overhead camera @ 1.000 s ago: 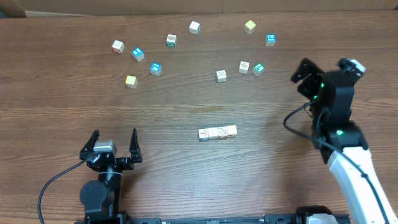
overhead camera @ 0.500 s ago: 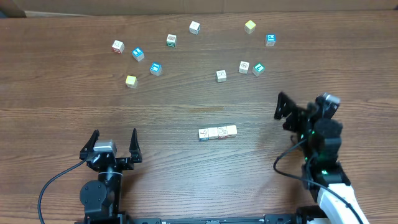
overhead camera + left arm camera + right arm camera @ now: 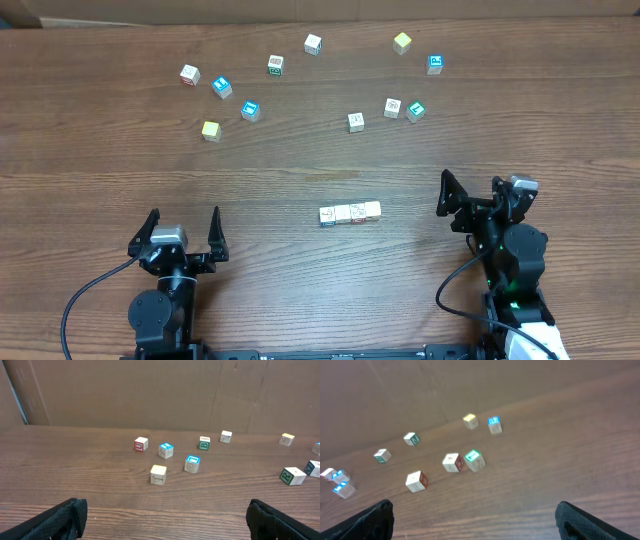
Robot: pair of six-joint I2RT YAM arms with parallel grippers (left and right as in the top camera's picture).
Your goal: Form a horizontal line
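Alignment looks finished: four tiny whitish and pale-yellow cubes form the horizontal line (image 3: 350, 213). Left pincer (image 3: 183, 216) and right pincer (image 3: 470, 190) sit released, apparently parked clear.

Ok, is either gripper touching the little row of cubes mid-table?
No, the horizontal line lies by itself, with the open left gripper and right gripper both well clear of it.

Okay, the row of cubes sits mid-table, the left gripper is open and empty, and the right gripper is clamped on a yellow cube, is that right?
Not quite: the right gripper is open and empty too, off to the right of the row of cubes, as the overhead view shows. The rest stands: the row sits mid-table and the left gripper is open and empty.
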